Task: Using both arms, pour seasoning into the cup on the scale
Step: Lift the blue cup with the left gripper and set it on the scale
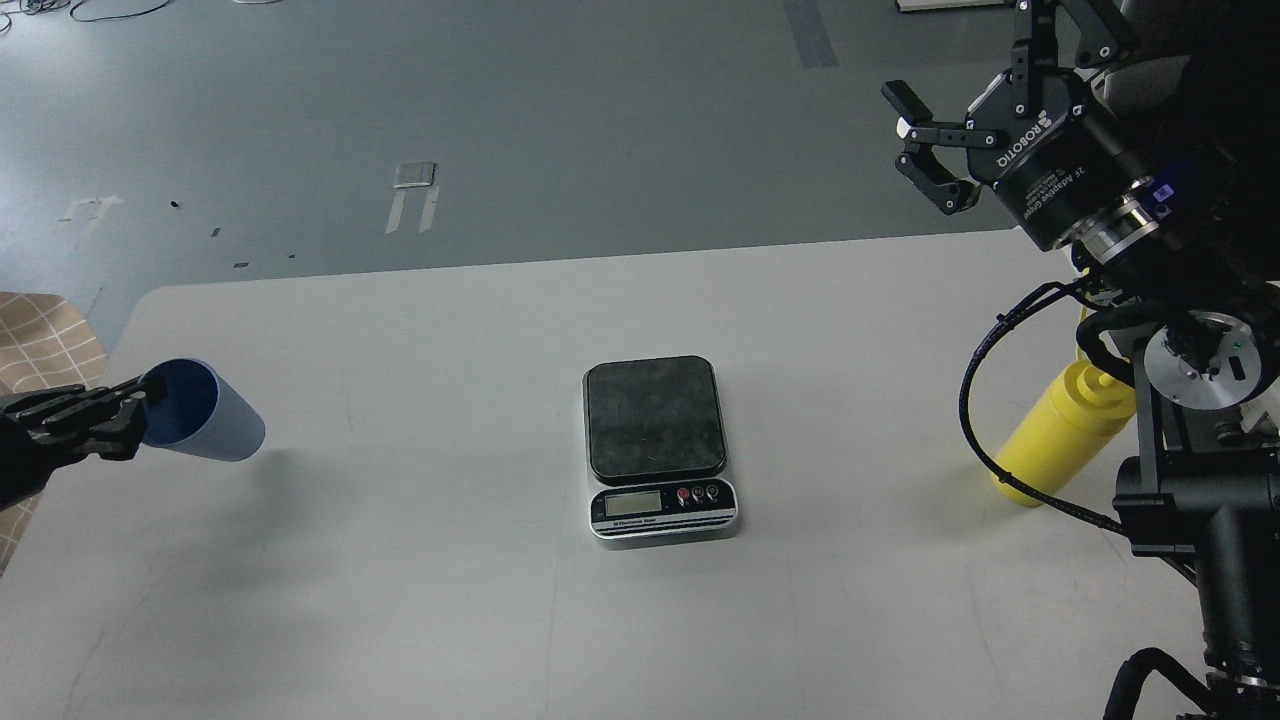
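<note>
The light-blue ribbed cup [208,413] hangs tilted above the table at the far left, its mouth facing me. My left gripper [135,413] is shut on the cup's rim. The scale [657,444] sits in the middle of the table with its dark platform bare. The yellow seasoning bottle [1058,433] stands at the right edge, its nozzle hidden behind my right arm. My right gripper [918,140] is open and empty, held high over the table's far right edge, above and behind the bottle.
The white table [450,620] has rounded far corners. A black cable [985,400] loops in front of the bottle. A tan checked cloth [45,345] lies beyond the table's left edge. Grey floor lies beyond the far edge.
</note>
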Robot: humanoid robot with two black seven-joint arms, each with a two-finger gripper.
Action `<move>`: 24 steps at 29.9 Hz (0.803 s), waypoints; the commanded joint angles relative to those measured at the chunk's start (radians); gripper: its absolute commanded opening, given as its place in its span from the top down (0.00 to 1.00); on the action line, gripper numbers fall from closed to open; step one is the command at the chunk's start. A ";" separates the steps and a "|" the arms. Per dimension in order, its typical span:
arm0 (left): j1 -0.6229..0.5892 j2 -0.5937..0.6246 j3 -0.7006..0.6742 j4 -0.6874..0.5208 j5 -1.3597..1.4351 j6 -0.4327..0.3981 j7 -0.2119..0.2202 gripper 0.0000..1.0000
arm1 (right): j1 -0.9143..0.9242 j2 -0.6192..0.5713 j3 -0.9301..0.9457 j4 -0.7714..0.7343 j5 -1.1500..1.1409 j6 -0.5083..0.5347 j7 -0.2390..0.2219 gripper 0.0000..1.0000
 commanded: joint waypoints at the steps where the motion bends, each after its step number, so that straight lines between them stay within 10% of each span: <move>1: -0.152 -0.073 0.002 -0.063 0.102 -0.136 0.000 1.00 | -0.006 0.000 0.000 0.004 0.000 0.000 0.000 0.00; 9: -0.457 -0.283 0.095 -0.110 0.180 -0.430 0.000 1.00 | -0.029 0.000 0.001 0.018 0.002 0.001 0.001 0.00; 24: -0.686 -0.588 0.290 -0.027 0.179 -0.453 0.000 1.00 | -0.043 0.000 0.011 0.032 0.002 0.001 0.003 0.00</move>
